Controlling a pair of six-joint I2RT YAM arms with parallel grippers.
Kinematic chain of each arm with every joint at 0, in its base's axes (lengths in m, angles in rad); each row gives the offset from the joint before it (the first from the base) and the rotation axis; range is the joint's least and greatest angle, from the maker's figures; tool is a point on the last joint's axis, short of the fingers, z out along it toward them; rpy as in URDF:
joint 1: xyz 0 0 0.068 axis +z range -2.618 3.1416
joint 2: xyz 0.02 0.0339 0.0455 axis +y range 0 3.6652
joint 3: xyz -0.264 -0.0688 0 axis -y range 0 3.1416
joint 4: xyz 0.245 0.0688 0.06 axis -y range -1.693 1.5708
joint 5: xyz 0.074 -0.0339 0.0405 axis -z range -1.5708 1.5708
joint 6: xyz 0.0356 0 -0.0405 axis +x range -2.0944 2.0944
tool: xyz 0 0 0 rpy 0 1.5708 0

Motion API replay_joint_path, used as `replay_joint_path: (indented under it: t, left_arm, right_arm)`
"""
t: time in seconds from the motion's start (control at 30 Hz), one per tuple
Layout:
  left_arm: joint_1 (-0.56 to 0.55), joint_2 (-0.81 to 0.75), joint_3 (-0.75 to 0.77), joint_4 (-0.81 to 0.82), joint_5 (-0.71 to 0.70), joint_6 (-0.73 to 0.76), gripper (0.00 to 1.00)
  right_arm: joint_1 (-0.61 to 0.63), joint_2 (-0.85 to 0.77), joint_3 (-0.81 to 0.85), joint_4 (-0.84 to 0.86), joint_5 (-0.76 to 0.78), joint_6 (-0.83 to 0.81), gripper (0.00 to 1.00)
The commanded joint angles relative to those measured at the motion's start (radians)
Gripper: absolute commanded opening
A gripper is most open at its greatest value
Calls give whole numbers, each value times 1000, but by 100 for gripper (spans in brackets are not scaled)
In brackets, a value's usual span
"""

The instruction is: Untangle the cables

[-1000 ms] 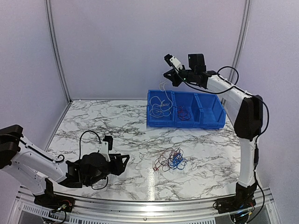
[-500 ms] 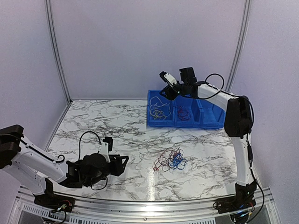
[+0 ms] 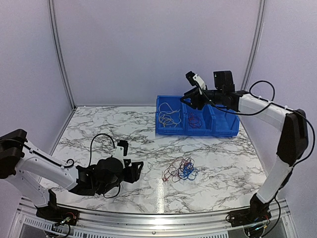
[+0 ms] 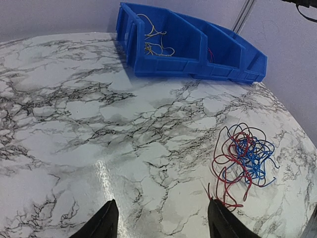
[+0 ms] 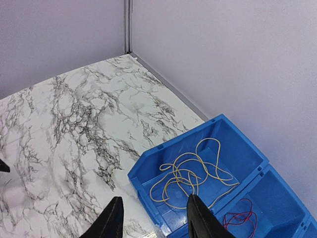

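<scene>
A tangle of red and dark blue cables (image 3: 181, 169) (image 4: 245, 154) lies on the marble table. My left gripper (image 3: 137, 167) (image 4: 161, 224) stands open just left of it, low over the table, with nothing between its fingers; a red end lies beside the right fingertip (image 4: 222, 223). Loose yellow-white cables (image 3: 168, 117) (image 5: 190, 178) (image 4: 156, 42) rest in the left compartment of the blue bin (image 3: 223, 130) (image 5: 148, 173). A few red cables (image 3: 194, 119) (image 5: 242, 218) lie in the middle compartment. My right gripper (image 3: 189, 98) (image 5: 154, 218) hangs open and empty above the bin.
The blue bin (image 4: 168, 64) has three compartments and stands at the back right of the table, near the purple back wall. A metal rail (image 3: 148, 218) runs along the table's near edge.
The right gripper has opened and let the yellow-white cable fall into the left compartment, then swung right. The left gripper has slid right toward the tangle and opened wider.
</scene>
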Motion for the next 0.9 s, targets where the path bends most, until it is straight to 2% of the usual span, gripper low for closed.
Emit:
replay_joint_path:
  t: [0.0,0.23,0.5,0.73,0.87]
  left_arm:
    - [12,-28,57,-112,-56,91,68]
    - [49,6,109,-132,5,90,70]
    - [59,110,175,-132,86,104,70]
    - [62,230,278,-131,230,105,66]
    - [64,280,328,-132,290,102,65]
  right_arm:
    - [0,-125,-134,18,-98,-51,46]
    - [1,-287,-288,-155,-151,-204,47]
    - [2,-376,-411,-352,-94,-325,48]
    - [55,-401,-536,-350,61,-357,46]
    - [103,-390,-582,-355,72,-388,45]
